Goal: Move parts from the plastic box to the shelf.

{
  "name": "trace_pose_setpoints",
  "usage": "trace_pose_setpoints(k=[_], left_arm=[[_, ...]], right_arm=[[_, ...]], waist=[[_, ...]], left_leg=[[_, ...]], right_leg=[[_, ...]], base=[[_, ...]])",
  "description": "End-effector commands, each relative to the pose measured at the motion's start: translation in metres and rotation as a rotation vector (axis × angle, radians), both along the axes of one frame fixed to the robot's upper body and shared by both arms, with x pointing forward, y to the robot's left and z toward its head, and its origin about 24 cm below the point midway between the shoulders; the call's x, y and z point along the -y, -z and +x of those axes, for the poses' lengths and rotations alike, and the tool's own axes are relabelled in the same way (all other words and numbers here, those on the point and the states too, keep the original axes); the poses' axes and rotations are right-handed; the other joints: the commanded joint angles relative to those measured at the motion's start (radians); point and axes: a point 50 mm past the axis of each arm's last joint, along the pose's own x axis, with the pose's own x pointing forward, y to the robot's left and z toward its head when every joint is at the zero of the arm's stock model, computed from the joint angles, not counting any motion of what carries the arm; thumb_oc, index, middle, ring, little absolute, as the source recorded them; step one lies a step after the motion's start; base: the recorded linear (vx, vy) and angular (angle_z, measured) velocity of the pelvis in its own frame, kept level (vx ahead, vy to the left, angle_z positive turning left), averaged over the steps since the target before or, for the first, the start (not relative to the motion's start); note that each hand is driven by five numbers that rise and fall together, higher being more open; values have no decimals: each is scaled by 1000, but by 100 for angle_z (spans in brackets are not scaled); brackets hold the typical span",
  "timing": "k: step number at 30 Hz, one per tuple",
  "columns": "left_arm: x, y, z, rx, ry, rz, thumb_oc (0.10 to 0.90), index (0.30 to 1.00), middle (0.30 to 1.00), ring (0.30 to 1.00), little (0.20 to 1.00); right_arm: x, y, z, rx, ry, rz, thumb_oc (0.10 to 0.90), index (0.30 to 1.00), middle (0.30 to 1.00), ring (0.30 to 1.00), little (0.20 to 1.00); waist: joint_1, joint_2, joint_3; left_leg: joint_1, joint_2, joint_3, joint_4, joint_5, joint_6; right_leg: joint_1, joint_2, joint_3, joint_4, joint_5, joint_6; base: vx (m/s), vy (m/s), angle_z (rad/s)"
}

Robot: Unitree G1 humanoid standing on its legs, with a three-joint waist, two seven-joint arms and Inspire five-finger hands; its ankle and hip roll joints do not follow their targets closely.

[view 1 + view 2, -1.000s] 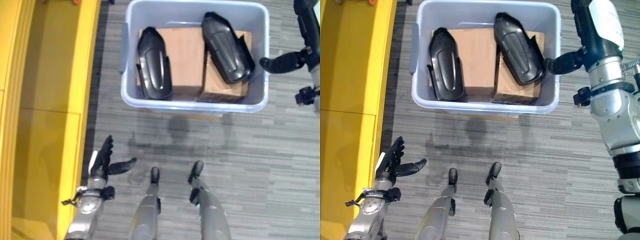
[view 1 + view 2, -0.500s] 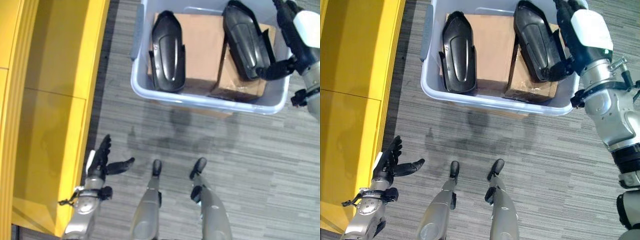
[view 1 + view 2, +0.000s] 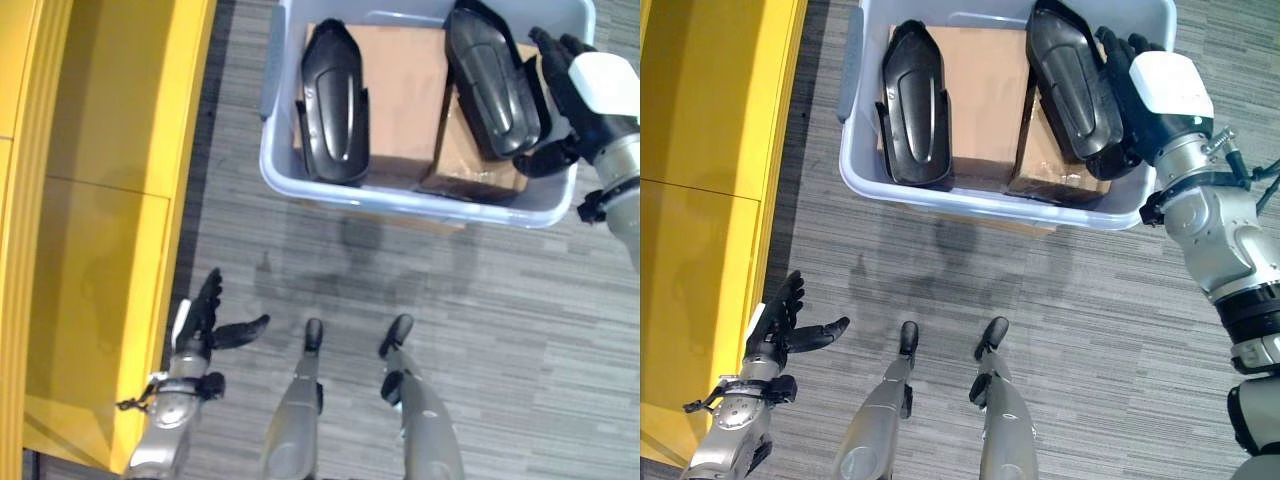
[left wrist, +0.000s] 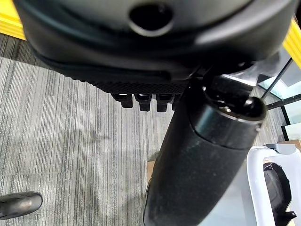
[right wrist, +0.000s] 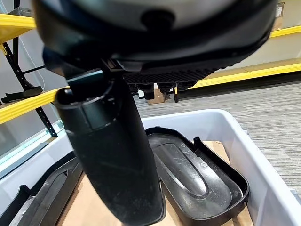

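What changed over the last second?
The right hand moved from outside the box's right wall in over its rim, and now sits open beside the right part, not gripping it. The camera also shifted, so the box's displacement in view is not a real move. Both parts, including the left one, lie as before on the cardboard. The left hand stayed open by the yellow shelf.

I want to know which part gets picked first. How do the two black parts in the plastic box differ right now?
The right black part has the right hand open alongside it, over the plastic box; the left black part has no hand near it. The right part lies slanted across the cardboard, while the left part lies nearly straight. Both are dark, elongated moulded shells resting on cardboard. The left hand hangs open by the yellow shelf.
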Motion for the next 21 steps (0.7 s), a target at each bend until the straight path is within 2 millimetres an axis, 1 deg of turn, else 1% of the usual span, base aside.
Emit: trace_pose_setpoints(k=[1,5,11,14,17,21], left_arm=[[-8,-28,-5,129,27,58,900,1000,1000,1000,1000],[-7,-29,-4,135,30,56,900,1000,1000,1000,1000],[-5,-31,-3,140,42,54,900,1000,1000,1000,1000],[-4,-31,-2,143,44,52,900,1000,1000,1000,1000],[-2,-31,0,141,54,54,900,1000,1000,1000,1000],[0,-33,2,151,62,58,900,1000,1000,1000,1000]], right_arm=[[-4,-52,-6,156,37,-133,900,1000,1000,1000,1000],[-4,-54,-3,162,56,-152,900,1000,1000,1000,1000],[-3,-53,4,154,101,-194,900,1000,1000,1000,1000],[-3,-52,6,139,117,-220,900,1000,1000,1000,1000],[2,-44,12,101,157,-252,900,1000,1000,1000,1000],[7,-43,15,88,194,-288,900,1000,1000,1000,1000]], waist=[[5,-28,-11],[6,-27,-6],[15,-24,0],[17,-22,3],[24,-20,11],[26,-18,17]], left_leg=[[95,58,6,77,-39,-35],[91,59,3,79,-38,-36],[83,62,-4,79,-30,-37],[79,61,-8,78,-27,-37],[71,60,-12,76,-23,-37],[62,59,-14,77,-20,-38]], right_leg=[[2,-51,62,-5,44,143],[-1,-52,61,-5,43,142],[-4,-50,56,-5,42,142],[-7,-50,55,-6,43,142],[-11,-50,52,-8,44,143],[-14,-52,50,-9,45,144]], base=[[0,0,0],[0,0,0],[0,0,0],[1,-1,2],[5,-5,5],[-1,-3,3]])
